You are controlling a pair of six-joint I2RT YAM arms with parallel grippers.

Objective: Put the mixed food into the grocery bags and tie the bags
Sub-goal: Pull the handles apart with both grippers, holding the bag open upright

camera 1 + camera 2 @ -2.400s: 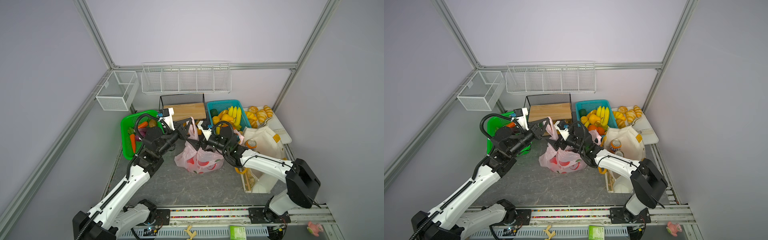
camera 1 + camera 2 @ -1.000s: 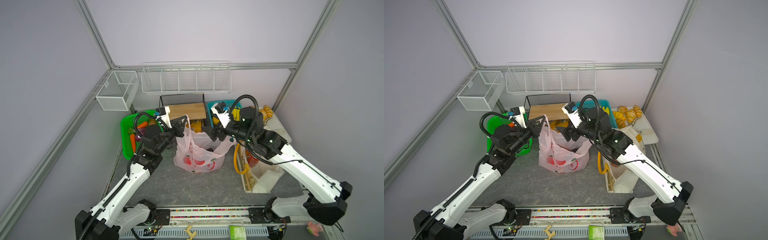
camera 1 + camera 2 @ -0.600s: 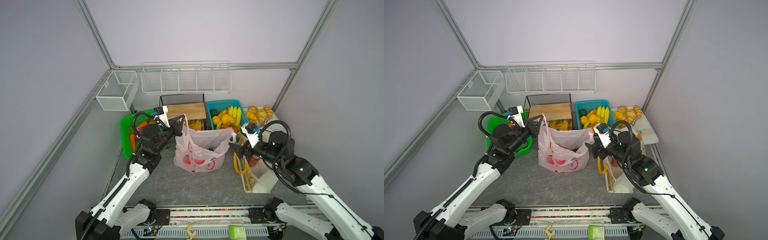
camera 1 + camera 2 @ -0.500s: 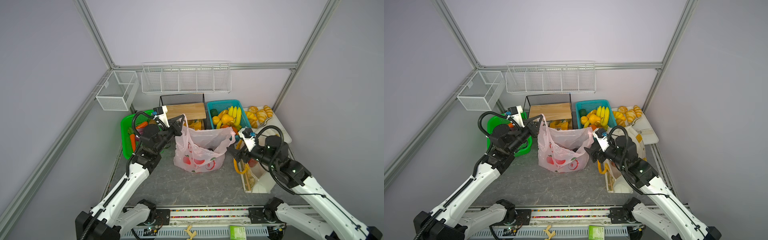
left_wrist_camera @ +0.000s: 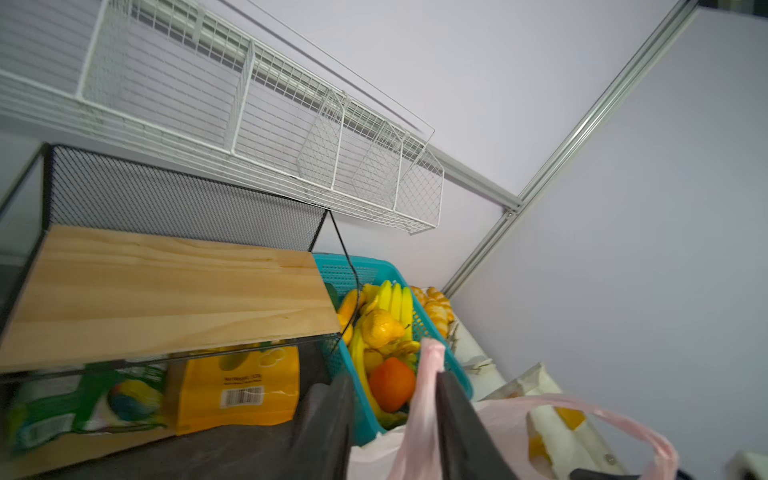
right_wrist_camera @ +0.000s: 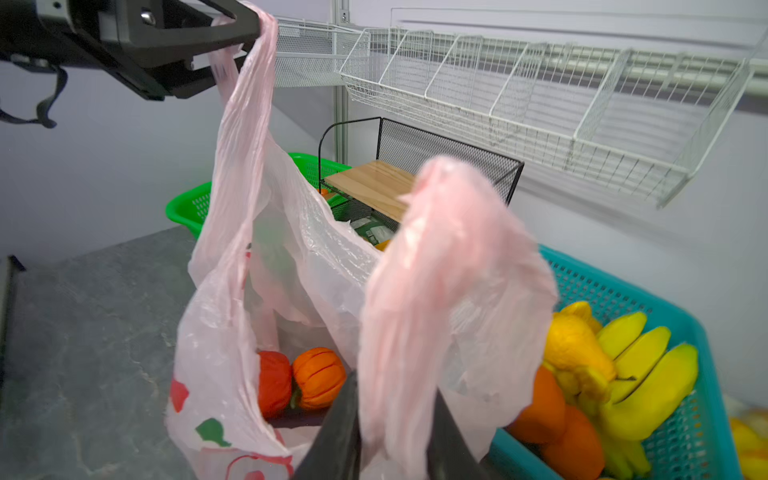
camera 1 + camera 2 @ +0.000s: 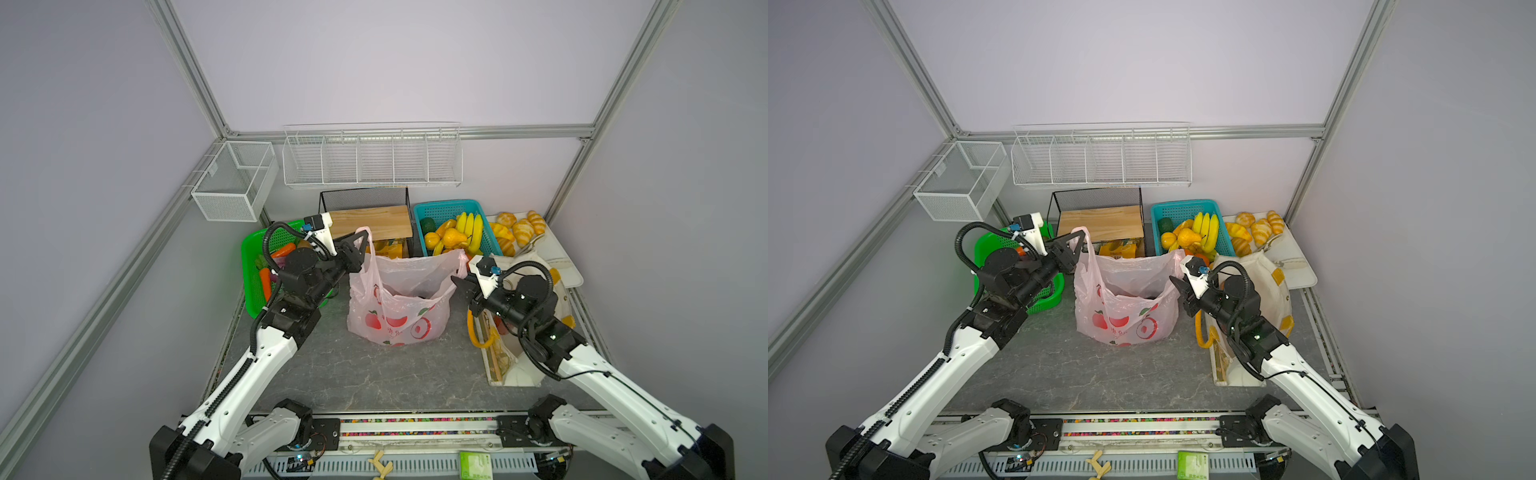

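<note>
At the pink bag's (image 7: pixel 395 320) ten o'clock, the left gripper (image 7: pixel 362 246) is released, the left handle (image 7: pixel 371 253) draped over one finger. The bag sits in the middle of the table (image 7: pixel 332 374), with a red tomato (image 6: pixel 272 382) and an orange round vegetable (image 6: pixel 318 378) inside. At its two o'clock, the right gripper (image 7: pixel 460 282) pinches the right handle (image 7: pixel 460 259).
</note>
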